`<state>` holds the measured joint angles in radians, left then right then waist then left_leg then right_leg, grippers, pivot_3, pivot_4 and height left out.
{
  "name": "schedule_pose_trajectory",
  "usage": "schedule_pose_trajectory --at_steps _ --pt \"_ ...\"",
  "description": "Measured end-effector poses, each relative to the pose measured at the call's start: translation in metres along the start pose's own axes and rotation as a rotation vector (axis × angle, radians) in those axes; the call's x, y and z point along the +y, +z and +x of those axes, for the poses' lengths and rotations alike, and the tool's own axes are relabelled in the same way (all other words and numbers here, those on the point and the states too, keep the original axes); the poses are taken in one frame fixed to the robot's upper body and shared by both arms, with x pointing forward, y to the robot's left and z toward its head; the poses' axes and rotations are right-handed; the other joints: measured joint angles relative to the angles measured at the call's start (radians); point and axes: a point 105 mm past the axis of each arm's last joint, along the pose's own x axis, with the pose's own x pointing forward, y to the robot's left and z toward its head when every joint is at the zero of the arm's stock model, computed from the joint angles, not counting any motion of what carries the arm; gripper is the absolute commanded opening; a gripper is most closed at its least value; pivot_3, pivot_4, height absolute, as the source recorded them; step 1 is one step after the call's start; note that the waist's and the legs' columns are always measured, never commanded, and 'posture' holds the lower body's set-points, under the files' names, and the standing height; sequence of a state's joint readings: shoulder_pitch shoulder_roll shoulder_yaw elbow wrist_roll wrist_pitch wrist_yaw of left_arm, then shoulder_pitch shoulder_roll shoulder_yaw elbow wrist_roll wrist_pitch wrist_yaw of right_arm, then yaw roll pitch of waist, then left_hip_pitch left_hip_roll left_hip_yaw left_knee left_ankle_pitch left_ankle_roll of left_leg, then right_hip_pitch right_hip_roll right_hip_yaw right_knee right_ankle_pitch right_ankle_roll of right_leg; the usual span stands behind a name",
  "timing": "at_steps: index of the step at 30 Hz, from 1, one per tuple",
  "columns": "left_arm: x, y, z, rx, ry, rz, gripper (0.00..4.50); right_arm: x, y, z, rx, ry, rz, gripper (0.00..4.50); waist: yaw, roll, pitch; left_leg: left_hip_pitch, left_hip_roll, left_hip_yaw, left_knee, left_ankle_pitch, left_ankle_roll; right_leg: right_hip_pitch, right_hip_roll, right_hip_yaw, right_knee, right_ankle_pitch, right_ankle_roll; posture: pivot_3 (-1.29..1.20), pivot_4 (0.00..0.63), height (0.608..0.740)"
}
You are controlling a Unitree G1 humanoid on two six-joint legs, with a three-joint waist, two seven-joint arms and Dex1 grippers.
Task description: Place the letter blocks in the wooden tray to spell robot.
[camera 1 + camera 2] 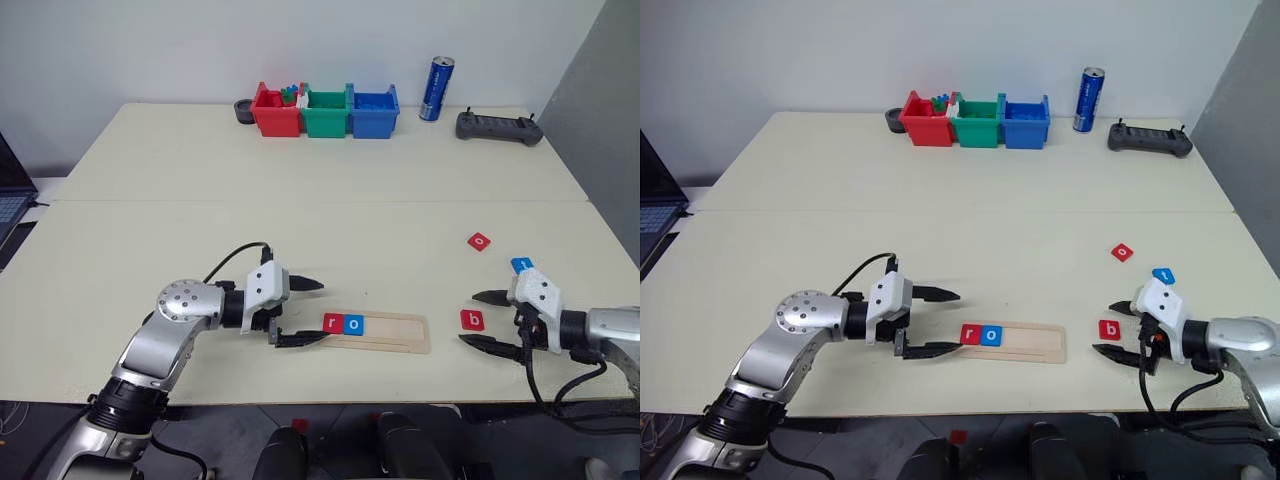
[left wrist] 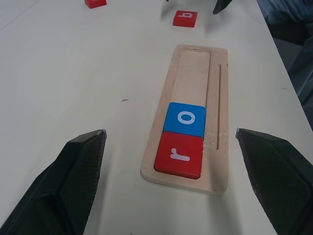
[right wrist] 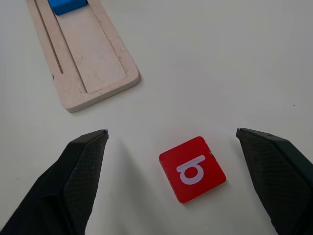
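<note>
- The wooden tray (image 1: 385, 332), a long flat strip of pale wood with rounded corners and a shallow groove, lies on the smooth cream worktop (image 1: 300, 220) near its front edge.
- Two glossy square tiles sit side by side at the tray's left end: the red r block (image 1: 332, 322), then the blue o block (image 1: 354, 324), touching each other.
- The rest of the groove is bare wood, with a thin slot cut along one side.
- The left gripper (image 1: 305, 311) points at the tray's left end, its black textured fingers (image 2: 73, 181) spread wide on either side of that end, holding nothing.
- The red b block (image 1: 472, 320) lies flat on the worktop just right of the tray, apart from it.
- The right gripper (image 1: 485, 319) is right there at the b block, fingers (image 3: 80, 176) wide apart, one on each side of the tile, not touching it.
- A red o block (image 1: 480, 241) lies farther back on the right, well apart from the tray.
- The blue t block (image 1: 522, 264) peeks out just behind the right gripper's white housing.
- Along the far edge: red bin (image 1: 275, 110), green bin (image 1: 326, 112) and blue bin (image 1: 373, 112), boxy plastic, pressed together in a row.
- A tall blue can (image 1: 436, 89) stands upright right of them, beside a dark grey controller (image 1: 499, 128).
</note>
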<state>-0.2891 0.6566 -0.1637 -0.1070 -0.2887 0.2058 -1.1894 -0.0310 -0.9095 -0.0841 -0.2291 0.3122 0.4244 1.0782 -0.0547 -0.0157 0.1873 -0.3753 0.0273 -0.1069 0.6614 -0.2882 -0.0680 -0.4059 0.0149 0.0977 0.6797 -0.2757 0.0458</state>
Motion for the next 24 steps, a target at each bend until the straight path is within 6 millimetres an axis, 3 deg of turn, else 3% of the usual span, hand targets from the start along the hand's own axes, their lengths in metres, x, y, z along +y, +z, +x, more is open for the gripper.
schedule_pose_trajectory --at_steps 7,8,10,17,21,24 --pt "-0.001 0.0 0.001 0.001 -0.001 -0.005 4.5 0.002 -0.014 0.009 0.063 0.079 -0.022 4.47 0.001 0.0 0.0 0.0 0.0 0.0 0.0 0.0 0.0 0.0 0.0 0.0 0.0 0.001 -0.001 0.0 0.15 0.74" --pt "-0.001 0.0 0.001 0.0 -0.001 -0.004 4.5 0.002 -0.013 0.01 0.063 0.082 -0.028 4.3 0.001 0.0 0.0 0.0 0.0 0.0 0.0 0.0 0.0 0.0 0.0 0.0 0.0 0.001 -0.001 0.0 0.15 0.74" --pt "-0.001 0.002 0.001 -0.001 -0.002 0.0 4.5 0.001 -0.013 0.01 0.067 0.086 -0.031 3.85 0.001 0.0 0.0 0.0 0.0 0.0 0.0 0.0 0.0 0.0 0.0 0.0 0.0 0.001 -0.001 0.0 0.15 0.74" --pt "-0.001 0.002 0.001 0.002 -0.002 -0.005 4.5 0.001 -0.014 0.008 0.078 0.099 -0.03 1.44 0.001 0.0 0.0 0.0 0.0 0.0 0.0 0.0 0.0 0.0 0.0 0.0 0.0 0.001 -0.002 0.0 0.15 0.74" --pt "-0.001 0.002 0.001 0.006 0.003 -0.006 4.5 0.002 -0.013 0.009 0.077 0.102 -0.037 1.46 0.001 0.0 0.0 0.0 0.0 0.0 0.0 0.0 0.0 0.0 0.0 0.0 0.001 0.001 -0.002 0.0 0.15 0.74" --pt "-0.002 -0.002 -0.003 0.024 0.004 -0.011 4.5 0.009 0.004 0.011 0.059 0.132 -0.104 1.46 -0.002 0.0 0.0 0.001 0.0 0.0 0.0 0.0 0.0 0.0 0.0 0.0 0.001 0.001 -0.001 0.0 0.15 0.74"
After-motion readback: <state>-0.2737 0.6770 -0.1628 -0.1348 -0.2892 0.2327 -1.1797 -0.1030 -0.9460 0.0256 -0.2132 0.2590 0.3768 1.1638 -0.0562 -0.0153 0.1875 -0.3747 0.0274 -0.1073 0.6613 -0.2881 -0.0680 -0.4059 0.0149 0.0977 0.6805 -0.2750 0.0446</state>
